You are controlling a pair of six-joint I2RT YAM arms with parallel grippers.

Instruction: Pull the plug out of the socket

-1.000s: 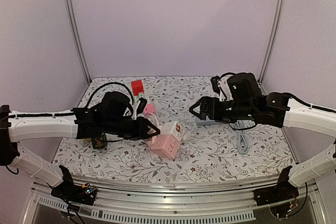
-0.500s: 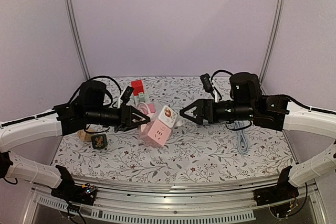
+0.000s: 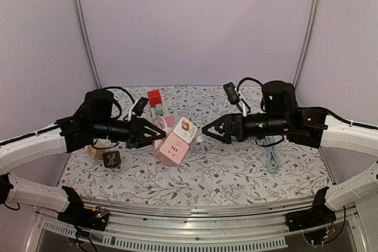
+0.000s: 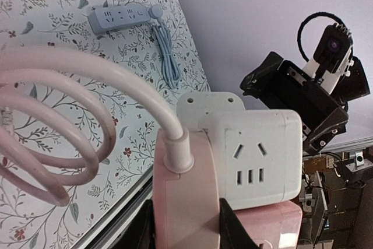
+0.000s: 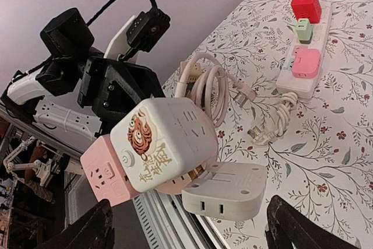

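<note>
While left gripper (image 3: 152, 136) pinches pink socket cube (image 3: 169, 149) aloft at mid-workspace, white plug cube (image 3: 185, 128) sits on its side facing right gripper (image 3: 207, 130), spread wide, just short of contact. Straddle white plug cube squarely, clamp firm, pull straight along pins; left gripper braces, no twist.

White arms (image 3: 29, 146), blk joints + cables (image 3: 112, 88), prob. wrist cams (image 3: 230, 92)

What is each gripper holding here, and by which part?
Left gripper clamps the pink cube socket at its cord end; right gripper is open, holding nothing.
</note>
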